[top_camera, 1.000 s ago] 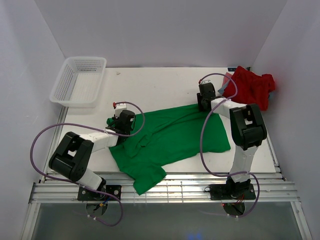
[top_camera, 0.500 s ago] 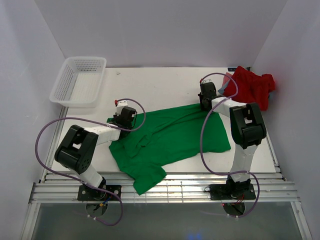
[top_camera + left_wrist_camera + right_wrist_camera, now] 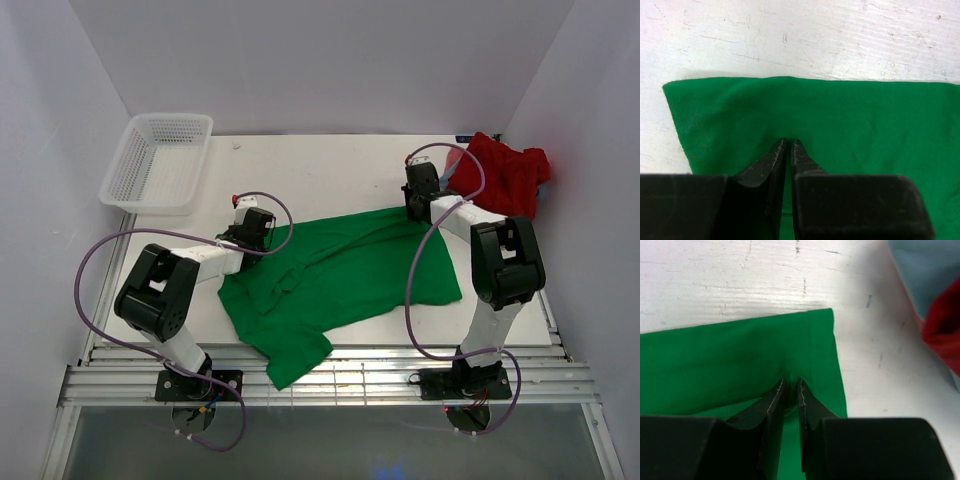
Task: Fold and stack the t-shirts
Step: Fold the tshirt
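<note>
While the green t-shirt lay spread flat across the middle of the table, both arms reached down to its far edge, one at each end. Its near part trailed toward the front edge of the table, close to the arm bases.

The left gripper sat on the far left corner of the shirt. In the left wrist view its two dark fingers stood almost together, with only a thin slit between the tips. The tips pressed into the cloth a little way in from the far hem and from the corner on the left. Soft creases ran toward the tips, so the jaws were closed narrowly on a pinch of green cloth.

The right gripper sat on the far right corner. Its jaws were narrow too, with a small tuck of green cloth caught between the tips. The side edge of the shirt ran just beside the right-hand finger, and the corner lay beyond the tips.

A red t-shirt lay crumpled at the far right of the table, apart from the green one, with a blue-grey t-shirt showing under it. A white basket stood at the far left corner.
</note>
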